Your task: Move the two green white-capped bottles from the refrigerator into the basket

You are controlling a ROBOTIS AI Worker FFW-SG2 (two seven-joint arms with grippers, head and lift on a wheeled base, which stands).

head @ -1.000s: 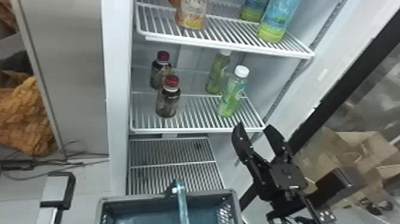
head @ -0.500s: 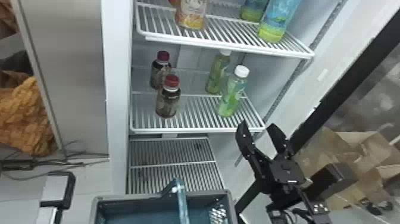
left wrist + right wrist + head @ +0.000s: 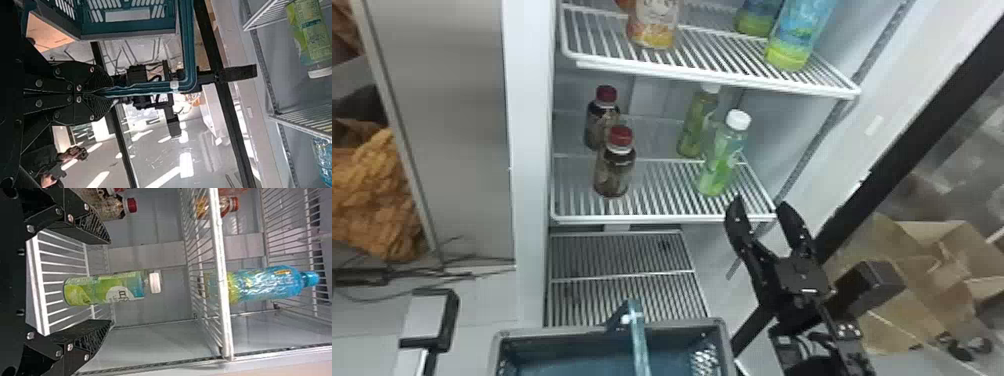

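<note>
In the head view, the front red-capped bottle [image 3: 614, 172] stands upright to the left of the right arm's jaws and a little higher, with the rear red-capped bottle [image 3: 599, 120] just behind it. Well above the jaws, an orange-labelled bottle [image 3: 654, 25] stands to their left, and a large blue-green bottle [image 3: 794, 35] is more directly over them, beside a second blue-green bottle [image 3: 757, 17]. Crumpled orange material [image 3: 377, 200] and dark cables [image 3: 432, 275] lie well to the jaws' left, brown cardboard [image 3: 907, 300] to their right.
</note>
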